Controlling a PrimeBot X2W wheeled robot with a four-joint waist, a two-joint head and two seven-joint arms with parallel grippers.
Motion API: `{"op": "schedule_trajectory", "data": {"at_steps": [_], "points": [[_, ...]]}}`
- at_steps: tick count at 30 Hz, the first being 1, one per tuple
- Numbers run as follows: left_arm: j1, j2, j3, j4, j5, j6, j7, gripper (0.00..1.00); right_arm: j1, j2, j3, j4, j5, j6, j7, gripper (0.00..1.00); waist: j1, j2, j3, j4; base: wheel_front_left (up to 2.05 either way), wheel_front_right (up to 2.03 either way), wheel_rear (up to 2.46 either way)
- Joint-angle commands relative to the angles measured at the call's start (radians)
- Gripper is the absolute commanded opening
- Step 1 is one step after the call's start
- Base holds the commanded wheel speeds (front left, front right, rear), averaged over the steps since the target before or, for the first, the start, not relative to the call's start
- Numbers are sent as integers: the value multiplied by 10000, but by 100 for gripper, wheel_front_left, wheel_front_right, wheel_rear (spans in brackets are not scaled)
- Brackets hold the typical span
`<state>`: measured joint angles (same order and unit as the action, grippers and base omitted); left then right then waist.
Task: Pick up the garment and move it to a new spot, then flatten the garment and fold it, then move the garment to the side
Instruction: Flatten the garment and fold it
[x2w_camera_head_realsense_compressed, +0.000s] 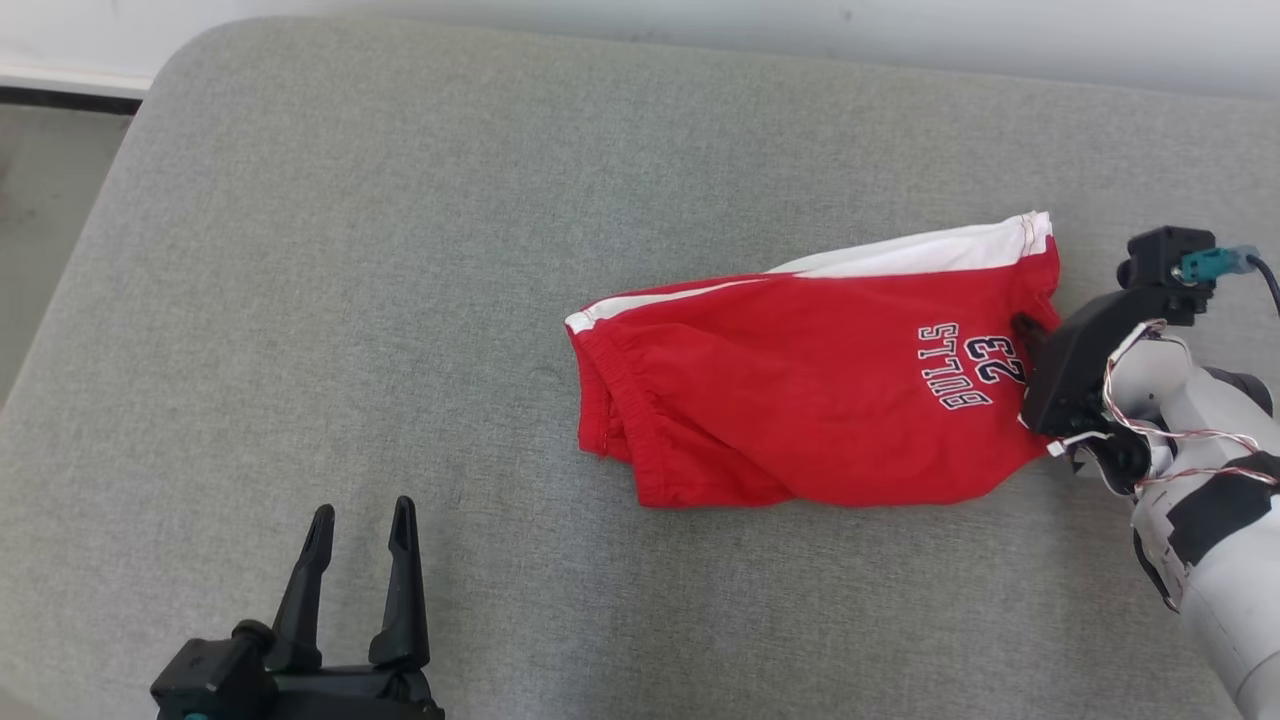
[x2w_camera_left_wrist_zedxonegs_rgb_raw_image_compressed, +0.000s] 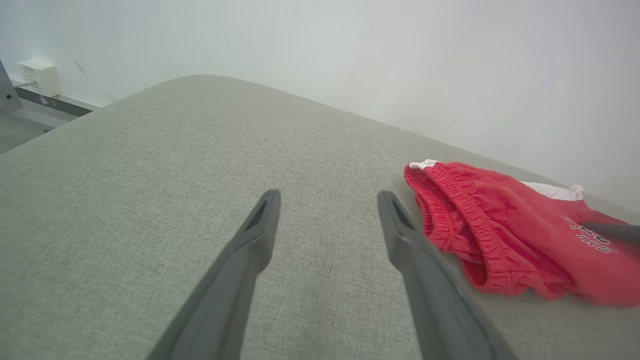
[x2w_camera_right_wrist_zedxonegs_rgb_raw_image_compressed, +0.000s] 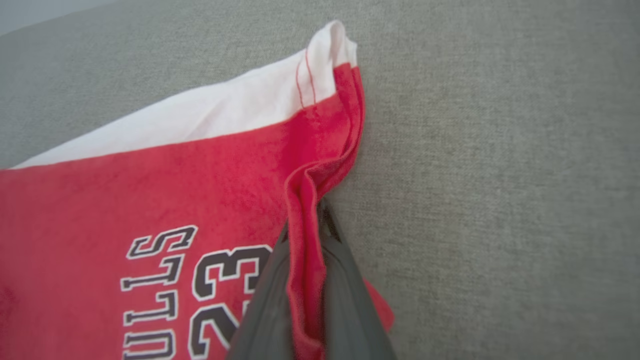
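Note:
Red shorts with a white side panel and "BULLS 23" print lie on the grey cushion, right of centre, waistband toward the left. My right gripper is shut on the hem at the shorts' right edge. In the right wrist view the shorts have a red fold of hem pinched between my two dark fingers. My left gripper stands open at the lower left, well apart from the cloth. In the left wrist view its fingers spread wide over bare cushion, with the shorts' waistband to their right.
The grey cushion stretches wide to the left and front of the shorts. A white wall runs along its far edge. Floor and a dark baseboard show past the cushion's rounded left corner.

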<state>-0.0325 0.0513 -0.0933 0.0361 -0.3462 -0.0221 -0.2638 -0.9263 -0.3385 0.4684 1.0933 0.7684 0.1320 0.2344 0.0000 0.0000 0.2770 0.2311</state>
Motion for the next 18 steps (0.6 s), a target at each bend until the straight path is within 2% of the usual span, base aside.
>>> {"op": "schedule_trajectory", "data": {"at_steps": [1,18], "points": [[172,-9,-16,-14,-3,30,2,100,231,-200,-11,104,-114,-31,-242,0,0,0,-206,-166,0,0,0],[469,-4,-51,14,-78,170,2,100,488,-1291,-473,-80,-915,-31,-1257,0,0,0,-1115,-1164,0,0,0]]}}
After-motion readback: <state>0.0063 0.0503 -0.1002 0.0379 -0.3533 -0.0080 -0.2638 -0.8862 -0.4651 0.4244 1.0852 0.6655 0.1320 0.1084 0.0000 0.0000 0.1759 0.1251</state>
